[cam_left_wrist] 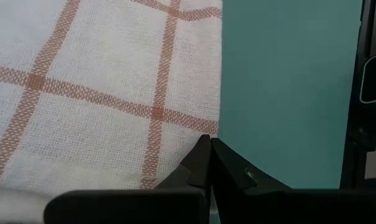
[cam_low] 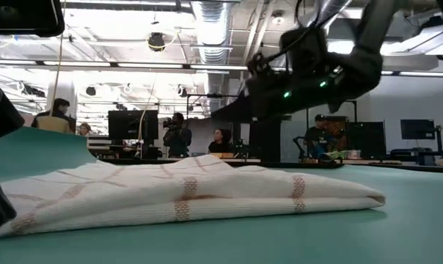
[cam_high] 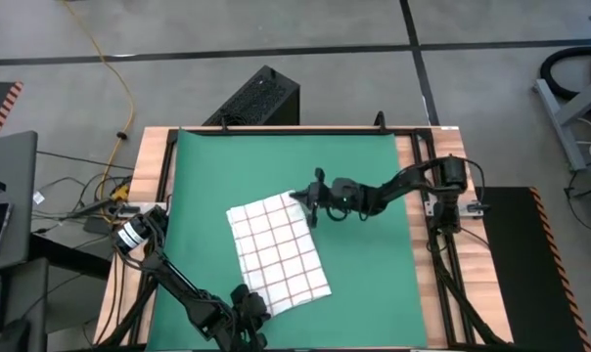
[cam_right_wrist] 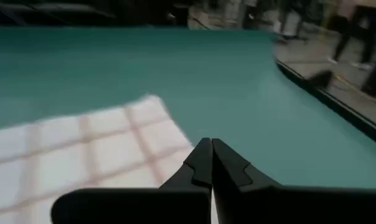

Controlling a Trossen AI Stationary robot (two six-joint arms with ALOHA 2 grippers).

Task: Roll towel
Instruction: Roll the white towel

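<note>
The towel (cam_high: 276, 252), white with a thin red-brown grid, lies folded and flat in the middle of the green mat (cam_high: 374, 284). In the low view the towel (cam_low: 192, 194) is a low, slightly humped layer. My left gripper (cam_high: 249, 303) is shut at the towel's near corner; in its wrist view the shut tips (cam_left_wrist: 210, 140) meet the towel's edge (cam_left_wrist: 214, 93). My right gripper (cam_high: 310, 200) is shut and hangs in the air above the towel's far right corner, with nothing between its fingers (cam_right_wrist: 211, 146). My left gripper comes slanting down from the table's near side, its shut fingertips at the towel's edge (cam_left_wrist: 206, 129) close to the near corner. I cannot tell whether they touch the cloth or pinch any of it. The towel lies flat on the mat there.
Bare green mat lies to the right of the towel (cam_high: 374, 244) and beyond it (cam_high: 276, 161). Wooden table strips and black rails (cam_high: 428, 293) frame the mat. A black box (cam_high: 261, 98) stands past the far edge. People (cam_low: 177, 136) show in the room behind.
</note>
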